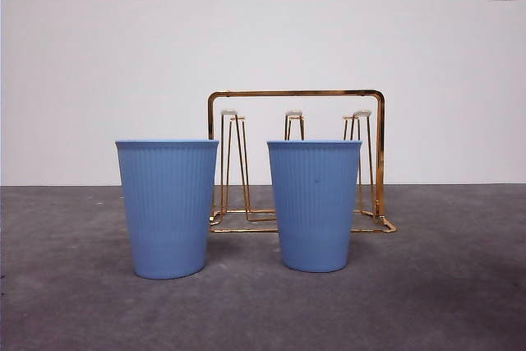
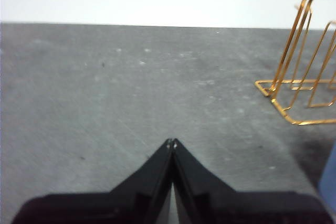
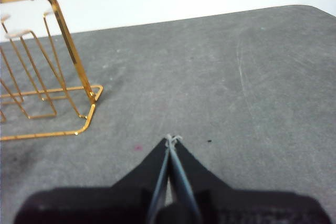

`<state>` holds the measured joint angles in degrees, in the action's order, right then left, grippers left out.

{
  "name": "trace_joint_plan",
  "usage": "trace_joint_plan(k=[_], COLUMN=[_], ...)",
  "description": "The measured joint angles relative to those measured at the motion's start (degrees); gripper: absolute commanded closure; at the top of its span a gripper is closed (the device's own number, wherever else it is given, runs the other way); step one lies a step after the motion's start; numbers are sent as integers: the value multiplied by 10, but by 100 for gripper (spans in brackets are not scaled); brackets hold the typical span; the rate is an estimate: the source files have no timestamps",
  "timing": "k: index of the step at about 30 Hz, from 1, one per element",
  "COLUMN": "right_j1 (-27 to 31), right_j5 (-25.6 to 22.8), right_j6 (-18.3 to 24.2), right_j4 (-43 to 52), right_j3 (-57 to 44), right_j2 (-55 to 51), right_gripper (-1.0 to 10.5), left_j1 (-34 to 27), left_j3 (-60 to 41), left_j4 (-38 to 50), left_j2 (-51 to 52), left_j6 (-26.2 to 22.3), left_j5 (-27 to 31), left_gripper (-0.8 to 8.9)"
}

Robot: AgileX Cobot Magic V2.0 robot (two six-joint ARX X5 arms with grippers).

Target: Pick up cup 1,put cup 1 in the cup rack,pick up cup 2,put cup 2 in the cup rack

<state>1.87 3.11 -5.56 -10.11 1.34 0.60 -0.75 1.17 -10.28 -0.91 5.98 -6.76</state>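
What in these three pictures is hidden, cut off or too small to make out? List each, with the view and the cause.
- Cup rack, front view: its base's near bar and lower prongs sit behind cup 2 and cup 1.
- Rack, both wrist views: cut off by the picture edge.
- A blue sliver, left wrist view: cut off; which cup, cannot tell.
- Cups' insides: the low camera hides them.

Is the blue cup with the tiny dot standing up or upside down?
Standing up. Cup 1 rests on its narrow bottom with its wide rim on top.
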Motion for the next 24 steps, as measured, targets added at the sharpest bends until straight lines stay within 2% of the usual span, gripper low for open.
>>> trace_joint_plan(k=[4,8,13,19,24], right_j1=[0,0,0,0,0], right_j5=[17,24,61,137,209], right_j6=[-39,-83,-102,-96,-39], right_j4=[2,1,-21,-145,-264], right_j3=[11,62,154,285,411], right_j2=[0,4,42,130,213], right_gripper=[956,957,958,958,958], left_j1=[0,0,0,0,0], left_j3=[24,77,157,258,336], left_j4=[-39,-60,-95,-169,-232], left_j2=[-1,-6,-33,-96,-165], left_j6=[53,73,88,90,73], left_j5=[-28,-66,-109,-195,-266], left_gripper=[820,820,820,820,819])
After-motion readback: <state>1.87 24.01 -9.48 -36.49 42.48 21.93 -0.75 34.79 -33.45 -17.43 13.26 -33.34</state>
